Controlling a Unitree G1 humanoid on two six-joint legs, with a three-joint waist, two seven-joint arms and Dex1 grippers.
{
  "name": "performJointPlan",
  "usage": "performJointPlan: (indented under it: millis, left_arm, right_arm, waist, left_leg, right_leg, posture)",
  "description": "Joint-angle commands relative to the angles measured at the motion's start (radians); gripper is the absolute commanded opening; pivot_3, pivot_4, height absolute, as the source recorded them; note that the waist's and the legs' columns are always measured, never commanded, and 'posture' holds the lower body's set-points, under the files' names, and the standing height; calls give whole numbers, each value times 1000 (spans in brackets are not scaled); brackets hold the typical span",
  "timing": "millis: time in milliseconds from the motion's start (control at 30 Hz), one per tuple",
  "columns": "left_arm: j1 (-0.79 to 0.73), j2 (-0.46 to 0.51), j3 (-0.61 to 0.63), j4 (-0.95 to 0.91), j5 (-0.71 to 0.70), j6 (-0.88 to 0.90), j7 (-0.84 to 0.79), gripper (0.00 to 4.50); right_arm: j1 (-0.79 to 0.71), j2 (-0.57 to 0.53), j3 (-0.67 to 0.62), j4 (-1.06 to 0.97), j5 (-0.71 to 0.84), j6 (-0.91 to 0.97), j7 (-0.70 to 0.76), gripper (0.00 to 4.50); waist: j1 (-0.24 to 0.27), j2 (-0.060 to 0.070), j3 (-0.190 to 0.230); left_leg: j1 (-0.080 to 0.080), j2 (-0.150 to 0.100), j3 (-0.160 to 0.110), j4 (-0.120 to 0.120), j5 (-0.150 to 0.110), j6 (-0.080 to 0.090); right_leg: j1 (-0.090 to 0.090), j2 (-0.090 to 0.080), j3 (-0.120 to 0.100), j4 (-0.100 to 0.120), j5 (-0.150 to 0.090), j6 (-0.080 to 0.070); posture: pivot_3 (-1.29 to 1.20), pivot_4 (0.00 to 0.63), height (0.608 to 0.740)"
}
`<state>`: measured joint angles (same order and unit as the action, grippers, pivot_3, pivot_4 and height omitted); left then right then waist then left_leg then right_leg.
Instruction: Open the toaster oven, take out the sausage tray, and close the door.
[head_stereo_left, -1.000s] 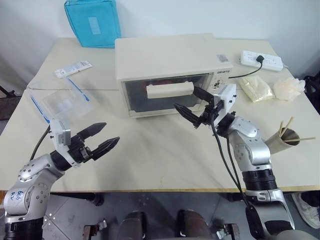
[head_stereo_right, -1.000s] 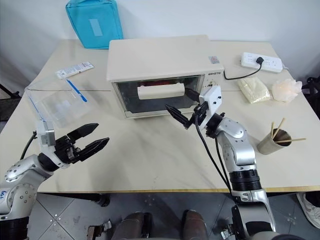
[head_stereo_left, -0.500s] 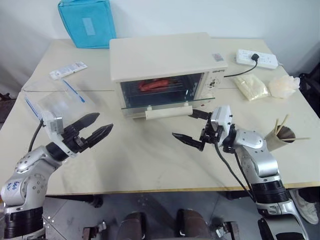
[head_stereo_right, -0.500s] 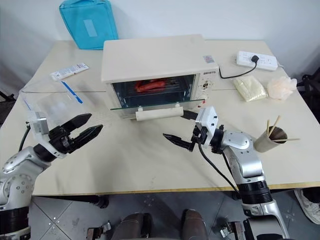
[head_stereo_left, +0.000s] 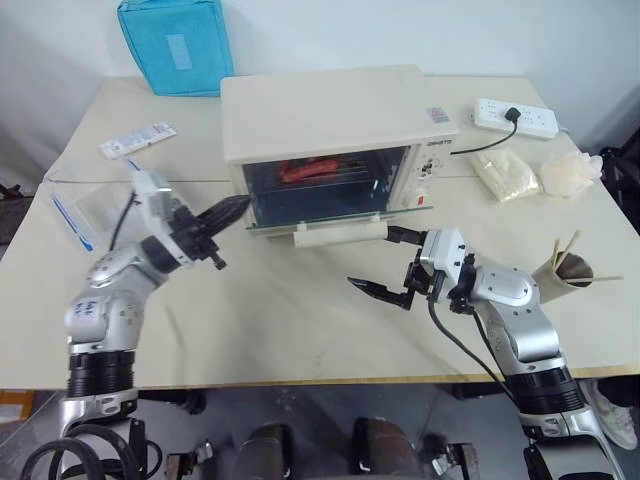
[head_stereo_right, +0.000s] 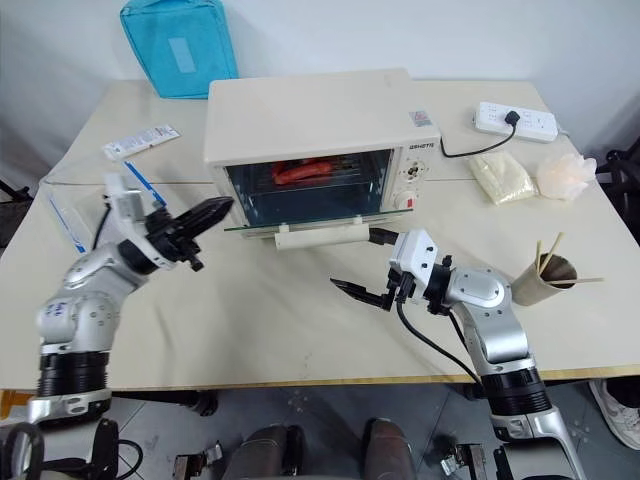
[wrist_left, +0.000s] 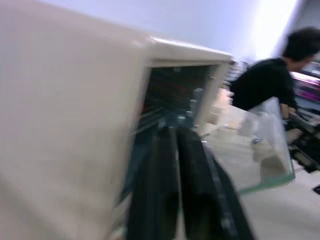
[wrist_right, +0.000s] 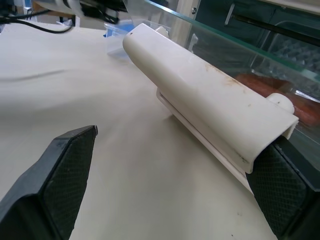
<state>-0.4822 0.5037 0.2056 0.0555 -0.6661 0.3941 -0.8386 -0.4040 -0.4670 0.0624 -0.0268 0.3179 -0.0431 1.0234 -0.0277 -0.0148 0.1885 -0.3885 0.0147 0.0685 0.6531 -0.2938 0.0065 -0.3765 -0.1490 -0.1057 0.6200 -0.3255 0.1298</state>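
Note:
The cream toaster oven (head_stereo_left: 330, 110) stands at the middle back of the table. Its glass door (head_stereo_left: 345, 217) hangs part-way open, still slanting up, with the cream bar handle (head_stereo_left: 340, 236) at the front edge. Red sausages (head_stereo_left: 308, 170) lie inside on the sausage tray (wrist_right: 295, 50), seen through the glass. My left gripper (head_stereo_left: 235, 205) is shut on nothing, its tip at the oven's front left corner beside the opening. My right gripper (head_stereo_left: 385, 262) stands open just in front of the handle's right end, with one finger against the handle (wrist_right: 210, 105) and the other clear of it.
A blue fabric bag (head_stereo_left: 175, 45) stands at the back left. A clear plastic box (head_stereo_left: 95, 200) lies left of my left arm. At the right are a power strip (head_stereo_left: 515, 117), plastic bags (head_stereo_left: 510, 175) and a cup with chopsticks (head_stereo_left: 570, 268). A person (wrist_left: 265, 85) is behind.
The door swung down from shut to part-way open. My left gripper shut and moved up to the oven's front left corner. My right gripper moved down and out with the handle and stays open.

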Motion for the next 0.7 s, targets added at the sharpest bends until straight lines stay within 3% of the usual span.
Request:
performJointPlan:
  millis: [33,267,567,700]
  left_arm:
    - [-17,-10,-19,18,39,-41,-19,36]
    - [-18,-24,-88,76,87,-57,-100,36]
    - [23,-13,-117,103,138,-95,-162,36]
    - [49,-14,-131,107,176,-123,-168,36]
  right_arm:
    - [18,-10,-15,-54,0,-21,-17,4500]
    - [173,-26,-65,-169,-10,6,-118,4500]
    - [594,-45,-219,-469,-49,87,-321,4500]
    - [706,-40,-255,-565,-63,101,-372,4500]
  waist:
    - [1,0,0]
    - [23,0,0]
    - [49,0,0]
    - [49,0,0]
  left_leg:
    - [0,0,0,0,0,0]
    - [0,0,0,4,0,0]
    - [-1,0,0,5,-1,1]
    - [0,1,1,5,-1,1]
  right_leg:
    - [0,0,0,0,0,0]
    - [1,0,-1,1,0,0]
    - [1,0,0,1,0,0]
    - [1,0,0,2,0,0]
  posture:
    - [0,150,740]
    - [0,150,740]
    - [0,150,740]
    - [0,150,740]
